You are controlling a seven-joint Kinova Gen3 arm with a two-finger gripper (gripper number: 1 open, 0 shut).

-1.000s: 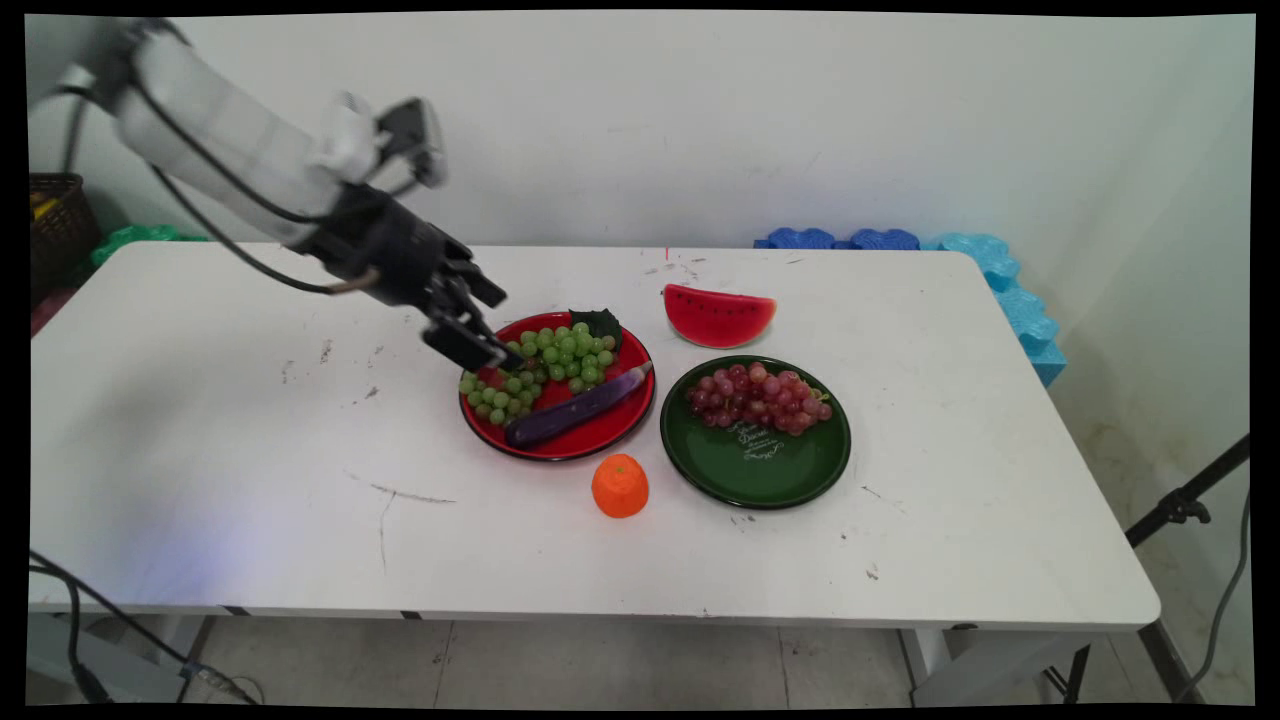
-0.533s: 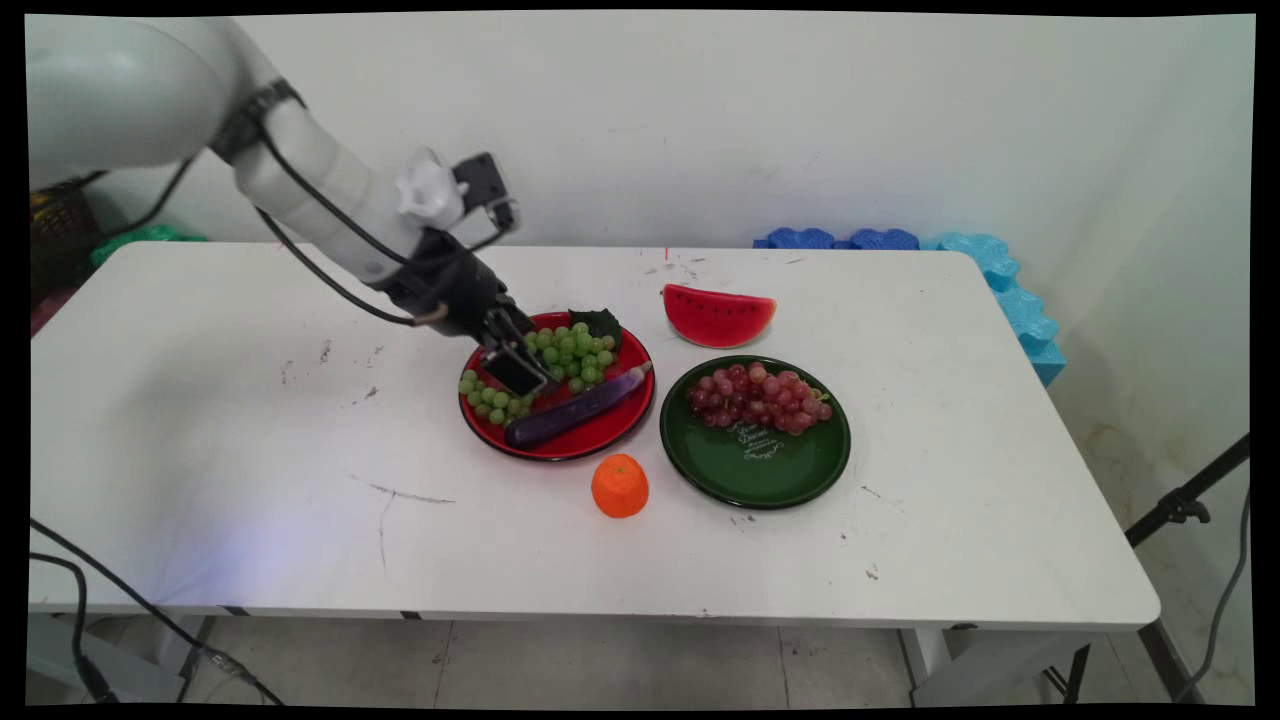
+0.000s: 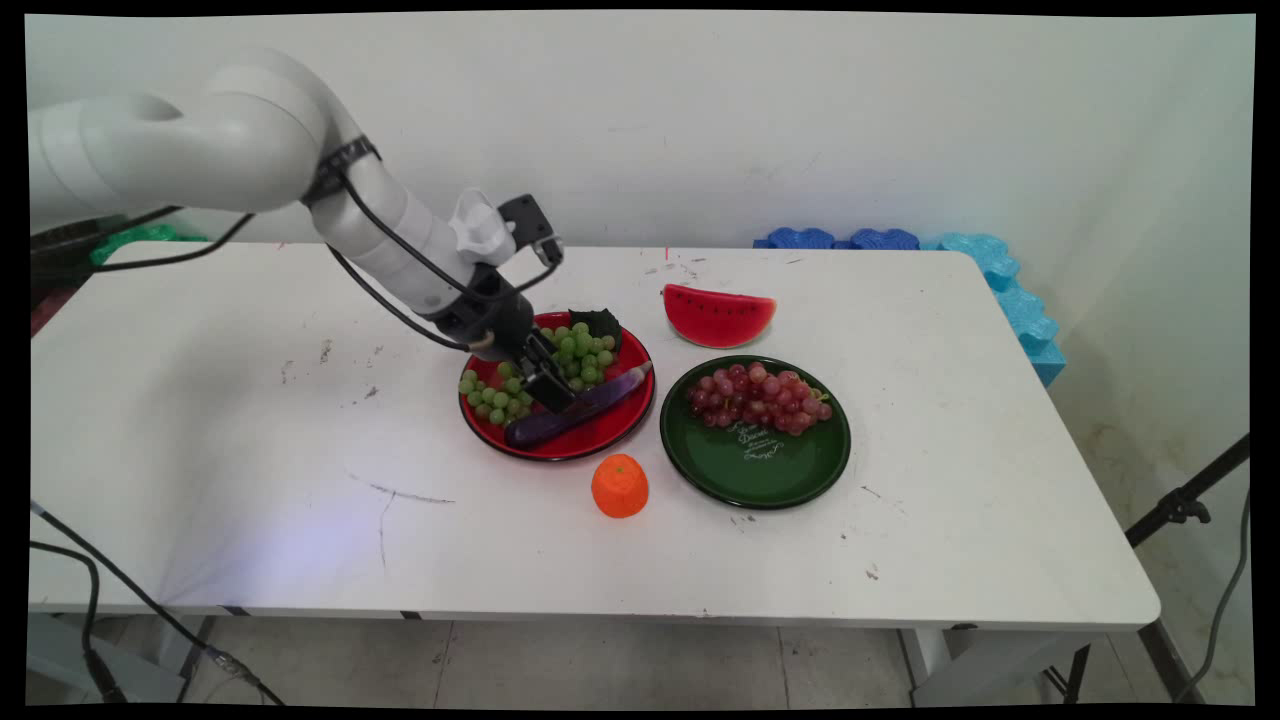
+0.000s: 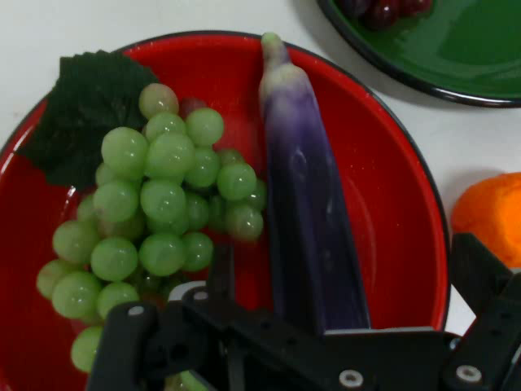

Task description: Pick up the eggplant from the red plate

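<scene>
Red plate (image 3: 610, 432) held green grapes (image 4: 163, 204) with a dark leaf and a glossy purple eggplant (image 4: 305, 204); green plate (image 3: 760, 470) held red grapes (image 3: 757, 396). Gripper (image 3: 548, 388) was over the red plate, jaws spread wide astride the eggplant, gripping nothing. Orange (image 3: 620, 486) sat near on the table

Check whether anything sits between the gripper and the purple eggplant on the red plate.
Nothing visible does. The gripper hangs just above the eggplant on the red plate, with its open fingers on either side of it. The green grapes lie close beside one finger, not over the eggplant.
</scene>
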